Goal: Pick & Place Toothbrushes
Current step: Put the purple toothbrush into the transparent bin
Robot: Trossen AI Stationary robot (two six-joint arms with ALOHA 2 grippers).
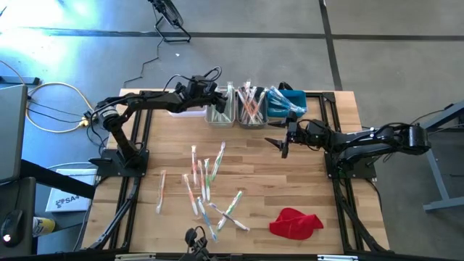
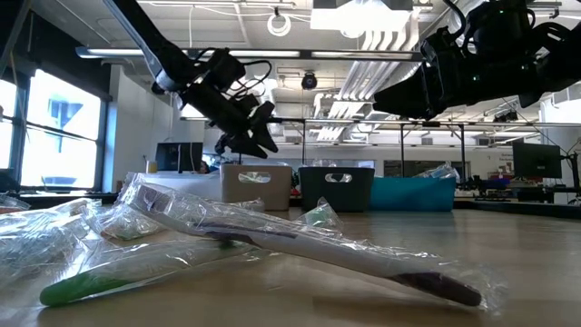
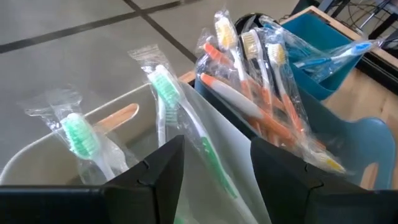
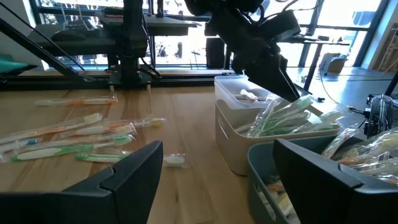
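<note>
Worktop (image 1: 290,181) of pale wood planks is carrying a loose scatter of wrapped toothbrushes (image 1: 206,181) across its middle, while a row of small bins is standing along the far edge. The left arm is reaching across to that row, its left pincer (image 1: 217,94) hanging right over the beige bin (image 1: 220,114) with the fingers spread apart and nothing pinched between them. Green-handled toothbrushes (image 3: 165,93) in clear wrappers are standing in that bin, directly beyond the parted fingers (image 3: 155,177). The grey bin (image 1: 250,116) beside it is holding orange-handled toothbrushes (image 3: 249,81), and the blue bin (image 1: 290,101) next along is holding blue ones (image 3: 329,53). The right arm is waiting over the worktop just in front of the bins, its right pincer (image 1: 285,145) spread wide and empty. A red cloth (image 1: 295,222) is lying crumpled near the front right of the worktop, well apart from the scatter. In the low view, one wrapped toothbrush (image 2: 309,245) is lying tilted across others close to the camera.
</note>
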